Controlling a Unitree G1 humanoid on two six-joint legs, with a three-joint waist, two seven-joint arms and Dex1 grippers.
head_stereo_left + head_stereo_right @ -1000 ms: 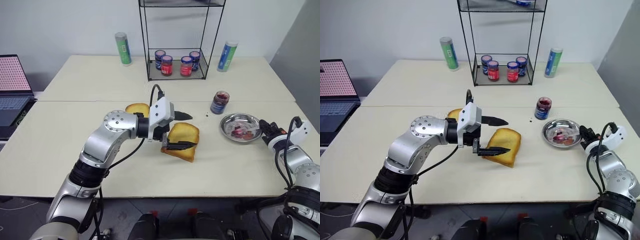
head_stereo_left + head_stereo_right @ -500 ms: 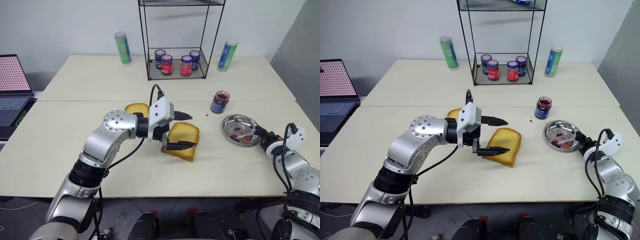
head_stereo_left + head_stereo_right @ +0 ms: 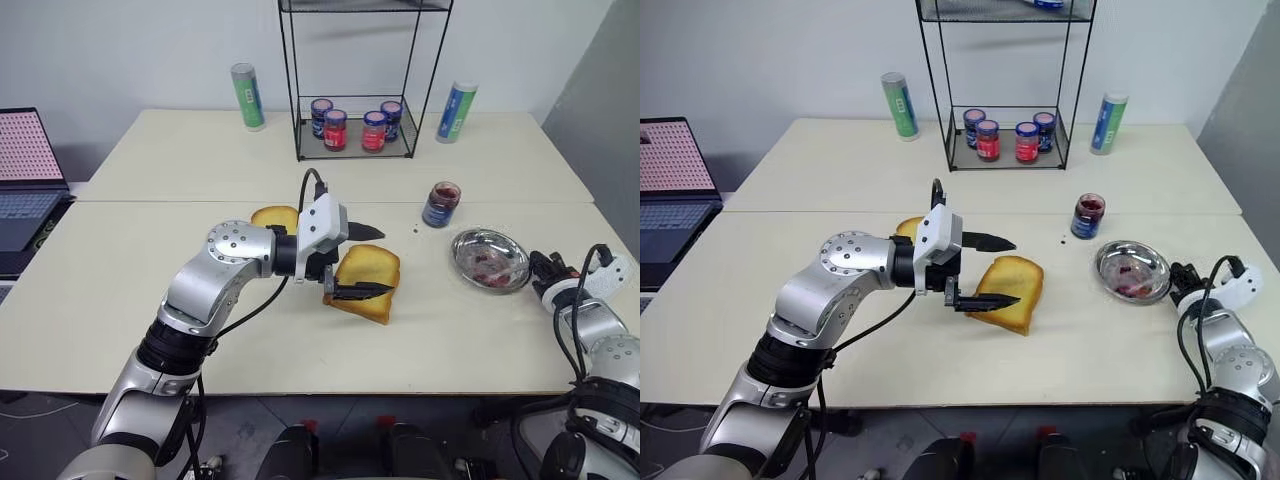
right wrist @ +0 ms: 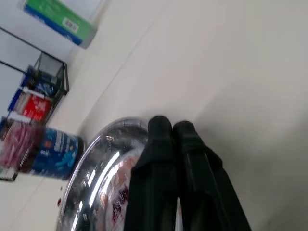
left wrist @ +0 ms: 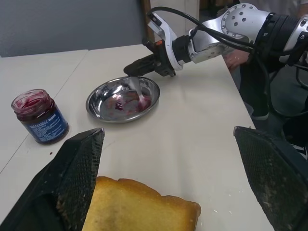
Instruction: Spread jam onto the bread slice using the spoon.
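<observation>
Bright, even overhead light; soft shadows. Glare glints on the round steel dish (image 5: pixel 122 98) beside the right gripper (image 5: pixel 129 70), whose close fingers blur.

Head eyes overlook the table (image 3: pixel 120 290); wrist cameras sit close.

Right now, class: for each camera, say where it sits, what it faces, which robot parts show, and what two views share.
Head, both eyes: looks down over the table; both arms show, the left tool open by the bread slice.
Left wrist: looks past its fingers at the steel dish and the right tool.
Right wrist: looks along its shut fingers at the dish rim.
Shared: dish, jam jar.
</observation>
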